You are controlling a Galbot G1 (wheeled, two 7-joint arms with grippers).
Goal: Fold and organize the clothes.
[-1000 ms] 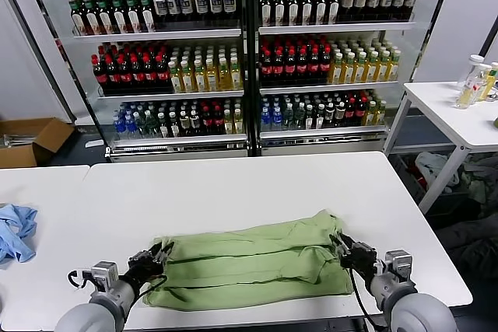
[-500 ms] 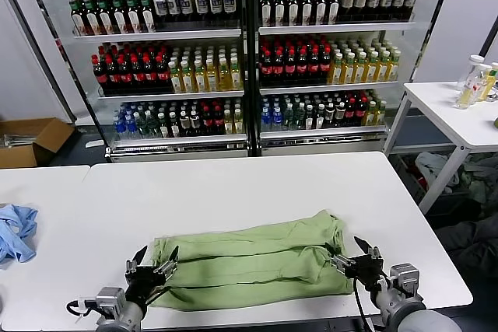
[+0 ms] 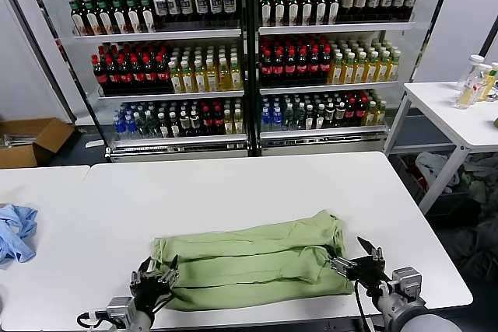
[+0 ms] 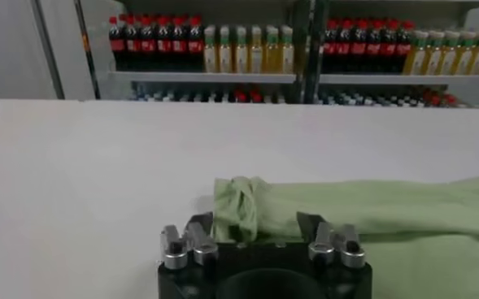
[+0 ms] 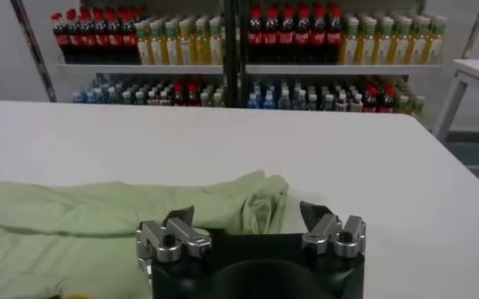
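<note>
- The polo shirt (image 3: 253,263) is laid as a long folded band across the lower centre of the head view, on the near part of the white table (image 3: 233,184); collar and chest graphic cannot be seen.
- The left gripper (image 3: 154,278) is seen at the shirt's left end, lower left of the frame, fingers spread and nothing pinched; in the left wrist view the bunched end of the cloth (image 4: 243,207) sits between the open jaws.
- The right gripper (image 3: 362,260) is at the shirt's right end, lower right of the frame, jaws released, no fabric held.
- Step judged: a lengthwise fold has been laid; a fresh grasp at the two ends is likely needed for the next fold.
- To do it well: both layers should be caught at each end, and both ends lifted level so the band is not skewed. The fabric looks soft and is likely to slump or wrinkle.
- The near edge of the shirt lies close to the table's front edge; a slip off the edge is a risk.
- A light blue cloth (image 3: 15,231) lies at the far left, well apart from the shirt; not to be touched.
- Bottle shelves (image 3: 241,52) fill the upper frame, a side table (image 3: 459,114) with bottles stands at the right, a cardboard box (image 3: 31,139) at the left; none is judged to be in the way.
</note>
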